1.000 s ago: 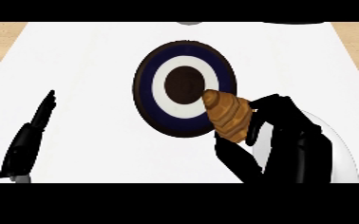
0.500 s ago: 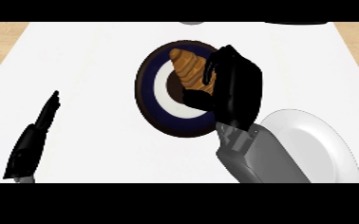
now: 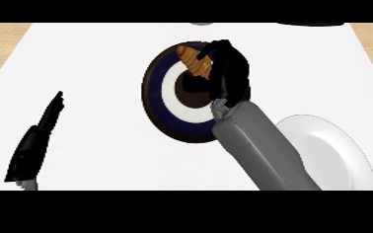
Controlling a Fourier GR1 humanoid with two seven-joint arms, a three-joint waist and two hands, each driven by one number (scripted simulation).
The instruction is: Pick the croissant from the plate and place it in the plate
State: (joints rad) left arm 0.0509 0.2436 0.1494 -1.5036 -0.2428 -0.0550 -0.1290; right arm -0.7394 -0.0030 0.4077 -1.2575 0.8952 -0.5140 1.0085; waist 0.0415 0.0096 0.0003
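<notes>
A golden-brown croissant sits over the far part of the dark blue plate with its white ring and brown centre. My right hand reaches across that plate and its fingers curl round the croissant's right side, hiding part of it. A plain white plate lies at the lower right, partly behind my right forearm. My left hand rests open at the lower left, fingers pointing away from me, touching nothing.
The white counter top ends in a wooden strip at the far left. Two dark objects peek in at the far edge.
My right hand has carried the croissant from the blue plate's near right rim to its far part. The forearm now stretches over the plate, uncovering the white plate. The left hand stayed put.
</notes>
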